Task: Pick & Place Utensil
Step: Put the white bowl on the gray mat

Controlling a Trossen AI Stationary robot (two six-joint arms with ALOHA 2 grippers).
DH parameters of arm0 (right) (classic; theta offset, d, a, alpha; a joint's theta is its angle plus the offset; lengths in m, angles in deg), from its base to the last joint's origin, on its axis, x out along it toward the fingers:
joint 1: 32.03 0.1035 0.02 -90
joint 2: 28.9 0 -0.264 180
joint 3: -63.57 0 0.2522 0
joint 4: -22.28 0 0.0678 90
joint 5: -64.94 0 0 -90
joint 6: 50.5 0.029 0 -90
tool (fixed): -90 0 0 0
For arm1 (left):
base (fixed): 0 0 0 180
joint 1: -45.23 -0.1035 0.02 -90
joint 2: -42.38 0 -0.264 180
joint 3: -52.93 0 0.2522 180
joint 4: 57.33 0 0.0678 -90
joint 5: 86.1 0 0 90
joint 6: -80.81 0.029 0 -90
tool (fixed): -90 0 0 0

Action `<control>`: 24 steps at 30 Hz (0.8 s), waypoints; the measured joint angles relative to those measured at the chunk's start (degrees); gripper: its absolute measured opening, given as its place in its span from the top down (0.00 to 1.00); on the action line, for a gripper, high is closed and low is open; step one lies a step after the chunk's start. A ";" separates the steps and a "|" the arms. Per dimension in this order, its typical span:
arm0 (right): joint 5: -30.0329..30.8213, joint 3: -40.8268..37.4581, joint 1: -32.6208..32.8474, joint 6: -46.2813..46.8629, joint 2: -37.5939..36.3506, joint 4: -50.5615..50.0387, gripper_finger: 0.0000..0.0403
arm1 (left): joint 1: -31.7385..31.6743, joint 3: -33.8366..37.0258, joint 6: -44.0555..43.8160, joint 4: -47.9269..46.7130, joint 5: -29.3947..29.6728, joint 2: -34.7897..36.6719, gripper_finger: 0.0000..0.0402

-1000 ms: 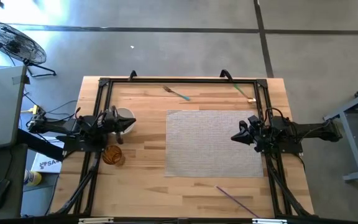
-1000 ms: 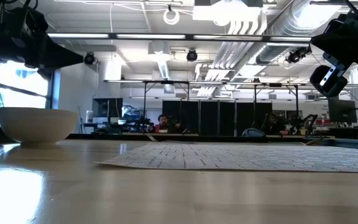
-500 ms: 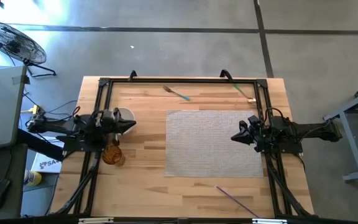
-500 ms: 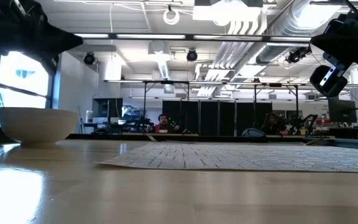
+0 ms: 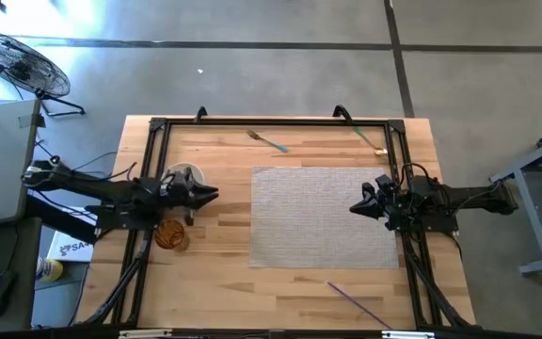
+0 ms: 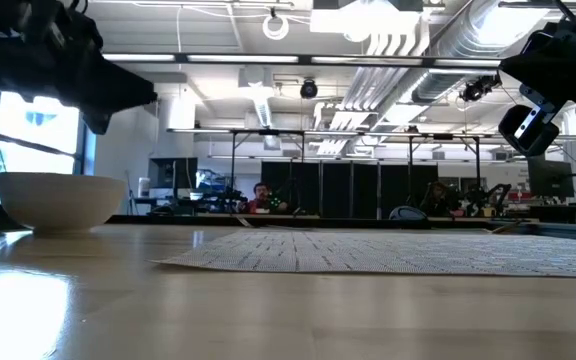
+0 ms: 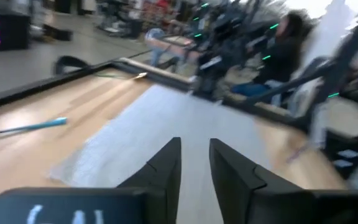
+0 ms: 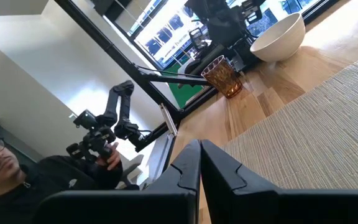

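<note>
Pale wooden worktop (image 5: 215,273), seen from above, w/ a grey woven rectangular placemat (image 5: 323,217) at centre-right. Utensils are laid round the mat, none held: a metal fork w/ teal handle (image 5: 266,141) at approx. 11 o'clock near the far edge, a green-handled utensil w/ gold tip (image 5: 369,139) at approx. 1 o'clock, a thin purple stick-like utensil (image 5: 354,299) at approx. 5 o'clock near the front edge.

Left gripper (image 5: 213,195) is positioned at 9 o'clock of the mat, above the worktop, just past a white round bowl (image 5: 184,176), pointed toward the mat; in the left wrist view its fingers (image 7: 166,163) are seen slightly parted, a narrow gap between, nothing gripped. An amber ribbed glass tumbler (image 5: 169,234) is stood at approx. 7 o'clock of the bowl, close by.

Right gripper (image 5: 354,208) is held over the mat's 3 o'clock edge, fingers (image 8: 185,167) pressed together, closed on nothing.
</note>
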 joint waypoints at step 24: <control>0.00 0.01 0.00 -0.01 -0.01 0.00 0.99 | 0.00 -29.99 -5.74 -44.17 1.70 -9.14 0.62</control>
